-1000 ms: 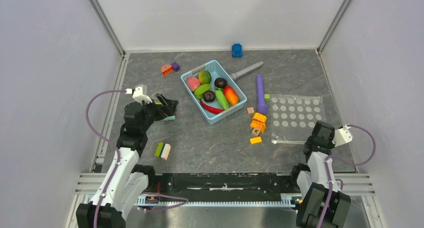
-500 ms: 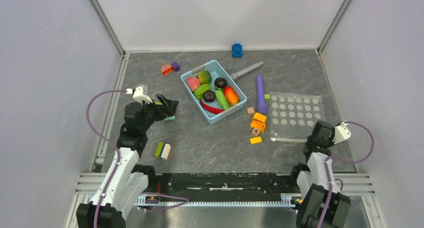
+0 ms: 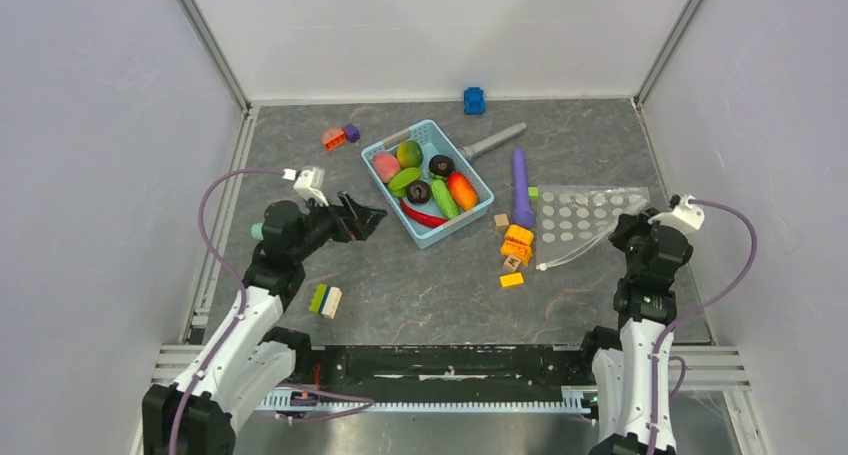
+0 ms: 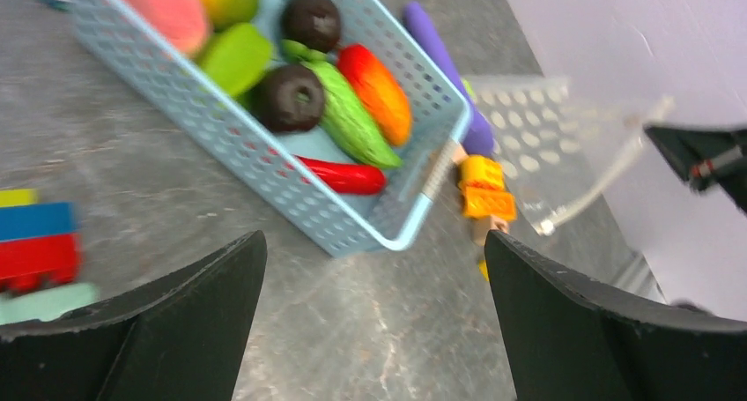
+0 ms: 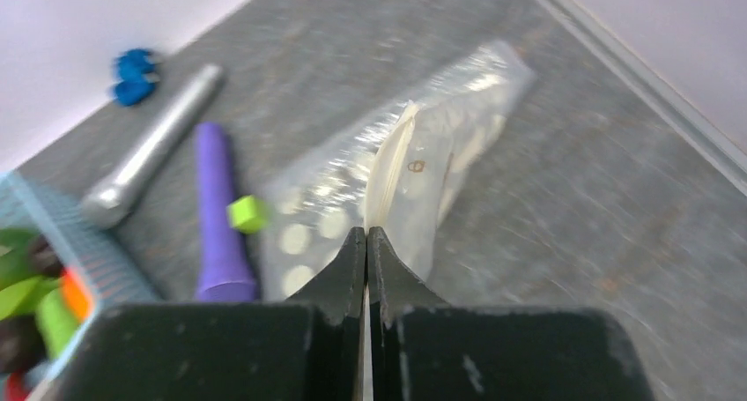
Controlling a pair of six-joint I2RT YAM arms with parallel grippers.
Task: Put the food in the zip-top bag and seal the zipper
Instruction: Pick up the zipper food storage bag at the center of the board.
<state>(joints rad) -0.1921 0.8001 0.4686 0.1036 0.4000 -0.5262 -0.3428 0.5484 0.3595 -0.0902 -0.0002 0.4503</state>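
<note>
Right jaws pinching zip-top bag (image 5: pixel 454 132).
Bag's near edge held above table (image 3: pixel 420 287); left jaws spread wide, facing food (image 4: pixel 352 119) in basket (image 4: pixel 204 129).

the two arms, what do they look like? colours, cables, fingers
The left arm and right arm have white link shells with black joints. The left gripper and right gripper have matte black tapered fingers. A purple cable loops alongside each arm up to a small white camera block at the wrist. No readable markings.
</note>
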